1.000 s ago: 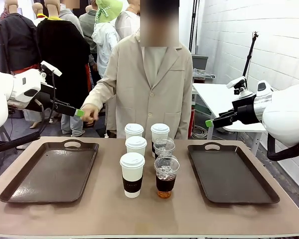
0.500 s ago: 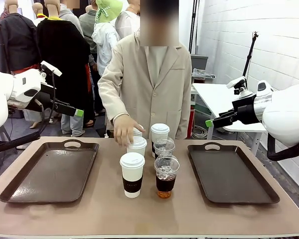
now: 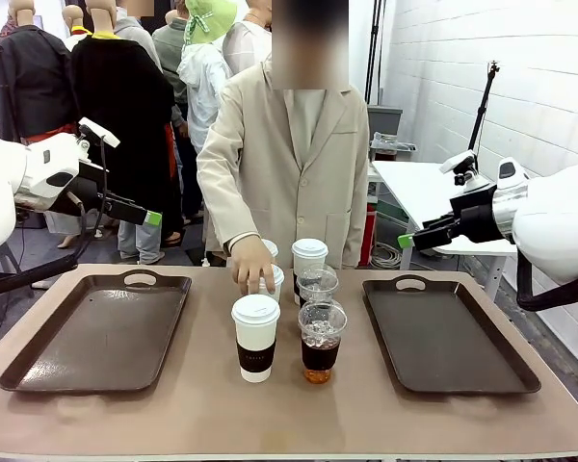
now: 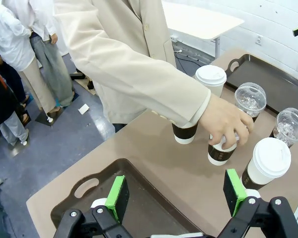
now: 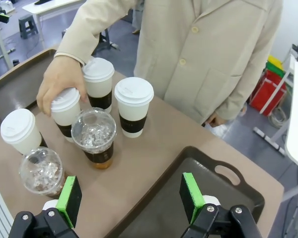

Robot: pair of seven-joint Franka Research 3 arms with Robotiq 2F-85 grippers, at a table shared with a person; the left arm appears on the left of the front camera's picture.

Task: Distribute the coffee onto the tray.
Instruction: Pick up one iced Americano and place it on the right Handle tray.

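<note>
Since the earlier frames the person's hand (image 3: 252, 266) has swung away from my left hand (image 3: 152, 218) and come down at the middle of the front view, where it now grips the lid of the second white cup (image 3: 272, 280). Neither of my arms has shifted.

My left hand hangs in the air at the left of the picture, higher in the frame than the left tray (image 3: 96, 332). Its fingers are spread wide with nothing between them. In its wrist view the green pads (image 4: 118, 197) stand well apart over a tray corner and bare desk (image 3: 270, 414).

My right hand (image 3: 405, 240) hovers at the right, above the far end of the right tray (image 3: 448, 337), fingers likewise apart and holding nothing.

On the desk between the two trays stand the front white cup (image 3: 256, 337) and, just beside it, the front iced cup (image 3: 321, 339) with dark coffee in it. Behind them are the gripped cup and the rear iced cup (image 3: 318, 285). At the back stands the rear right white cup (image 3: 309, 258), in plain sight, and one more white cup mostly hidden behind the person's wrist.
</note>
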